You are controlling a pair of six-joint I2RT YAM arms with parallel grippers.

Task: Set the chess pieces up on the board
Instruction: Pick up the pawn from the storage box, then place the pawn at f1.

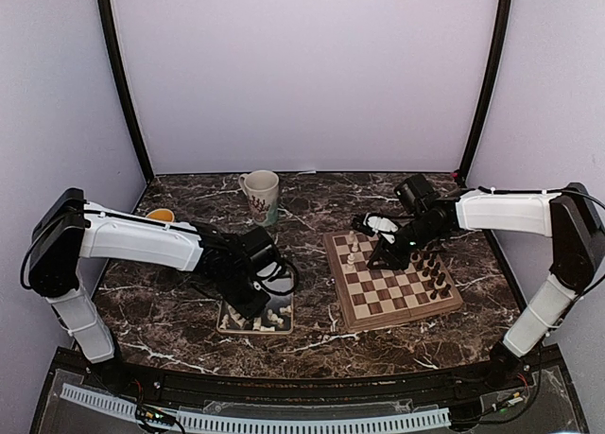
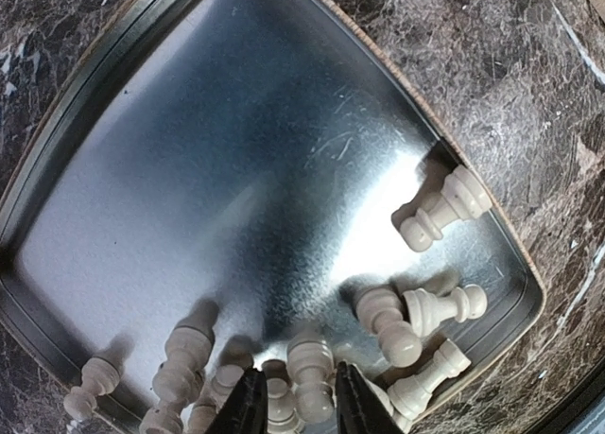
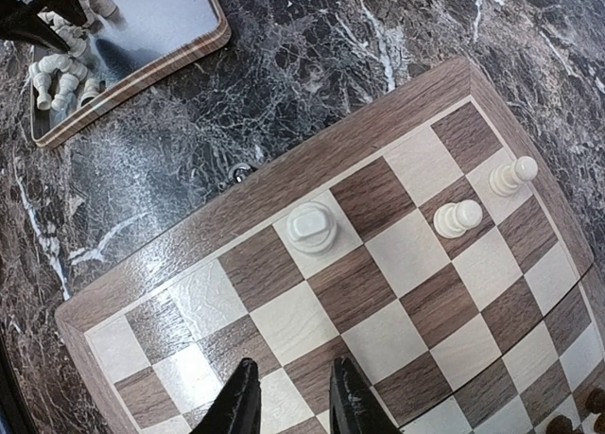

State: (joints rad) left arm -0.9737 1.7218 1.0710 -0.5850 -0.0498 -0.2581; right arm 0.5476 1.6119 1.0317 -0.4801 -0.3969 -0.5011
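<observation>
Most of the chess pieces [image 2: 440,207] lie tumbled along the near wall of the silver tray [image 2: 236,169], cream figures on their sides and touching one another. One piece [image 2: 310,354] sits right between the jaws of your left gripper [image 2: 299,382]. The jaws stand partly apart around it, and you cannot tell whether they touch it. A second piece [image 2: 279,401] lies hard against it inside the same gap, so closing now could pinch both, or squeeze one out sideways. These turned shapes look likely to roll, and a nudge could scatter the cluster along the tray's wall, where the jaws have little room

Over on the board [image 3: 170,254], three white pieces [image 3: 312,228] stand near one edge, while the dark pieces [image 1: 435,273] line the far side. Your right gripper [image 3: 294,363] hovers over bare squares with its jaws slightly apart and nothing between them. It hangs near the standing whites, so a careless sweep could topple them

A piece lifted on its side must be set down upright; a tilted release could send it rolling off onto the marble surface [image 3: 284,75]
</observation>
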